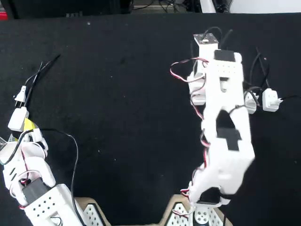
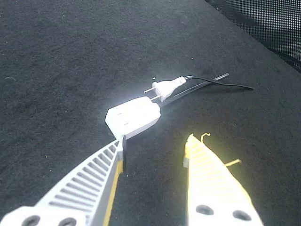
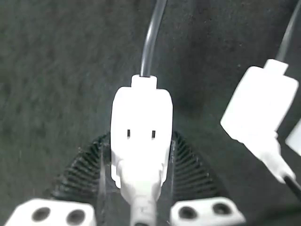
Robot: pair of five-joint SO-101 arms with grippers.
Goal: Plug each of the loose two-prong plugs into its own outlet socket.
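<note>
A black table [image 1: 117, 94] spans the frame. At the high view's left edge, the left gripper [image 2: 154, 149] is half open just short of a white outlet socket [image 2: 133, 117], with a two-prong plug [image 2: 165, 87] lying just beside it. Right of centre, the right gripper [image 3: 141, 141] clamps a second socket [image 3: 141, 113].

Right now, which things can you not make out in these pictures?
High view: the right arm covers its jaws and whatever they grip.
Right wrist view: the frame edge cuts off the cord of the plug at the gripped socket.
Left wrist view: one prong of the plug lies too close to tell whether it touches the loose socket.
</note>
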